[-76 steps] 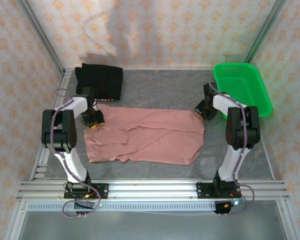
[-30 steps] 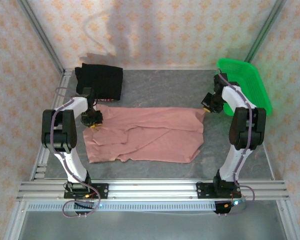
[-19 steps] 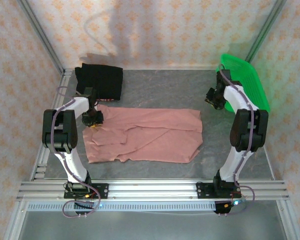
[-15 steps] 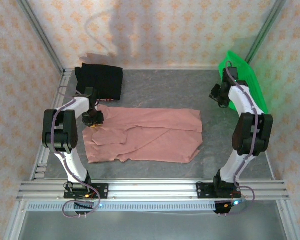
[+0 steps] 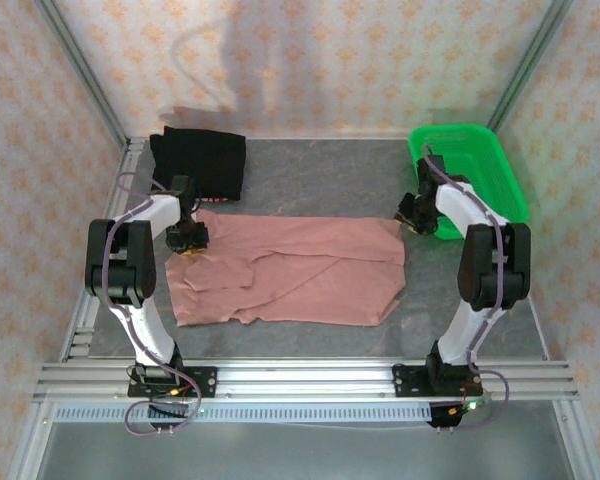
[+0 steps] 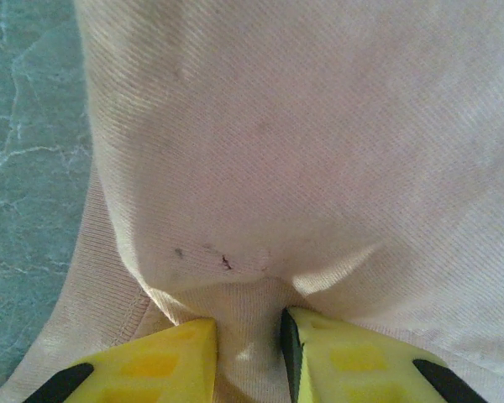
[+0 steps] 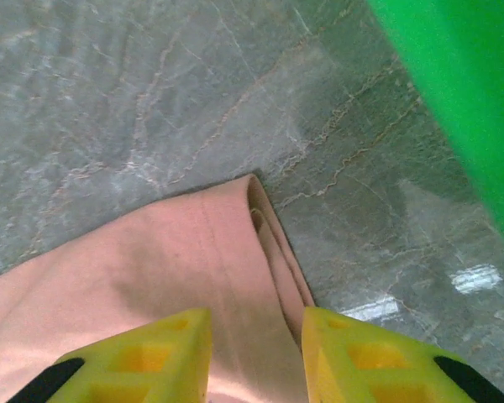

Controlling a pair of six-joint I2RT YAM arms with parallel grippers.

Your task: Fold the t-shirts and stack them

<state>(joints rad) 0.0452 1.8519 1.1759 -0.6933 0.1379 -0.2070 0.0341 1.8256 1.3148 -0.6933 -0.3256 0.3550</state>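
The dusty-pink t-shirt (image 5: 300,270) lies spread across the middle of the grey table, with wrinkles toward its left side. The black t-shirt (image 5: 200,163) sits folded at the back left. My left gripper (image 5: 188,238) is partly open at the pink shirt's far left corner. In the left wrist view its yellow fingers (image 6: 164,357) stand apart on either side of a ridge of the pink cloth (image 6: 302,151). My right gripper (image 5: 408,213) is at the pink shirt's far right corner. In the right wrist view its fingertips (image 7: 172,344) stand apart, open over the doubled pink edge (image 7: 151,260).
A green mesh basket (image 5: 490,170) stands at the back right, just behind my right arm; its wall (image 7: 462,92) is close to my right gripper. Bare grey table (image 5: 320,175) stretches behind the pink shirt. Metal frame rails run along the table's near and left edges.
My right gripper let go of the pink shirt's far right corner, swung back against the basket and tipped it, then came back over the corner, open. The basket now lies flat, slightly further left. The left gripper kept still.
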